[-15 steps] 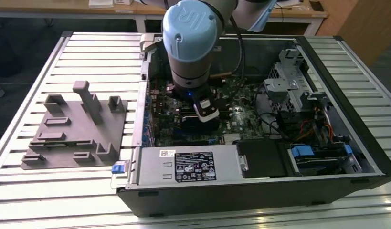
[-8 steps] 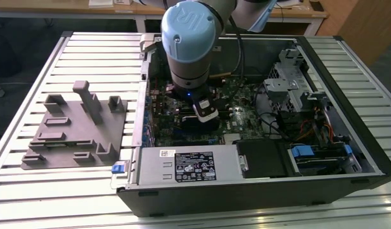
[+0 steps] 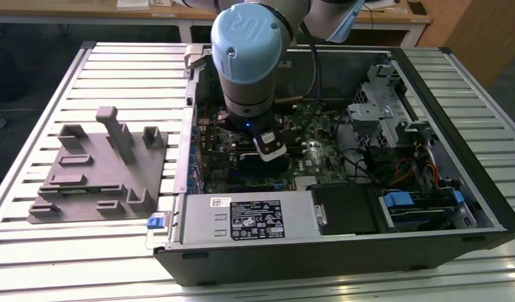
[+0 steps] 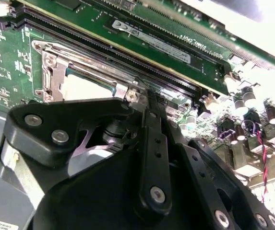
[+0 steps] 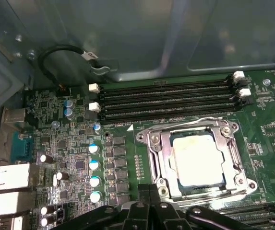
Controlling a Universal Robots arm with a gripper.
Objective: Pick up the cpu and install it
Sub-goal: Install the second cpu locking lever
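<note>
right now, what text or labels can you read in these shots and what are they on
power supply label: print too small to read.
memory module label: blurred, unreadable.
motherboard lettering: too small to read.
cpu top, seated in its socket: no legible marking.

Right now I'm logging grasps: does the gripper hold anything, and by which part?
Nothing is held: the pale silver square cpu sits in the metal-framed socket, apart from the gripper.

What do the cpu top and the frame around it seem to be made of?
The cpu top looks like pale matte metal, with a soft, even sheen. The socket frame around it seems to be bright polished steel, since it gives sharp glints.
</note>
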